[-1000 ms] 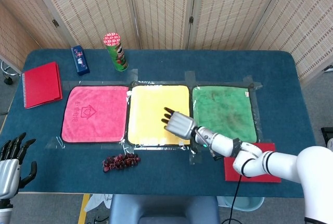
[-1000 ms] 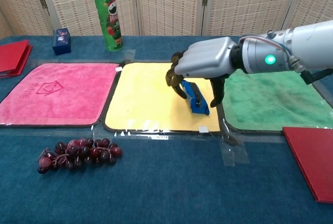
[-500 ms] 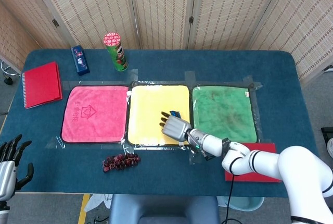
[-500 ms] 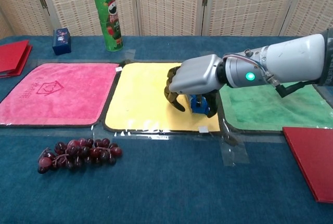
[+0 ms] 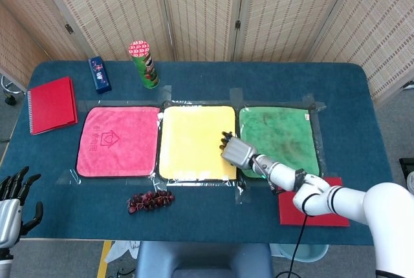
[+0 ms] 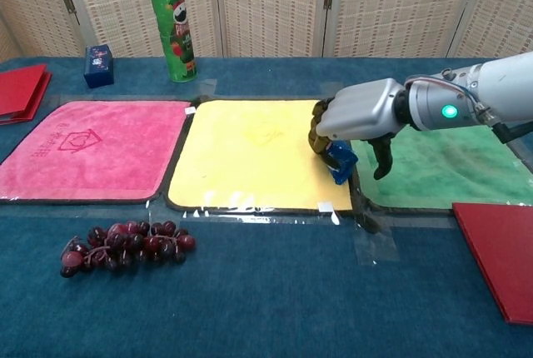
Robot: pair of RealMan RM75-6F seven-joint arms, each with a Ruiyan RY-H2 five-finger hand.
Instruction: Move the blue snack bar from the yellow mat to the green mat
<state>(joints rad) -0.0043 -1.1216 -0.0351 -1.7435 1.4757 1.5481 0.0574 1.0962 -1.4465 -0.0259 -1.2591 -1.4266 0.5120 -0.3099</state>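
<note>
Snack bar (image 6: 340, 161) mostly covered by right robot hand (image 6: 360, 116) in chest view, only its lower end shows; in head view the hand hides it fully. Contact between fingers and bar can't be made out clearly. Left robot hand (image 5: 13, 202) cut by bottom-left edge in head view, outside chest view. Right arm cut by right edge in both views. Red notebook (image 6: 18, 90) cut at left edge in chest view; red pad (image 6: 500, 251) cut at right edge. Print on blue box (image 5: 99, 74) and can (image 5: 145, 64) too small to read. Pink mat (image 5: 118, 141) logo text unreadable.
</note>
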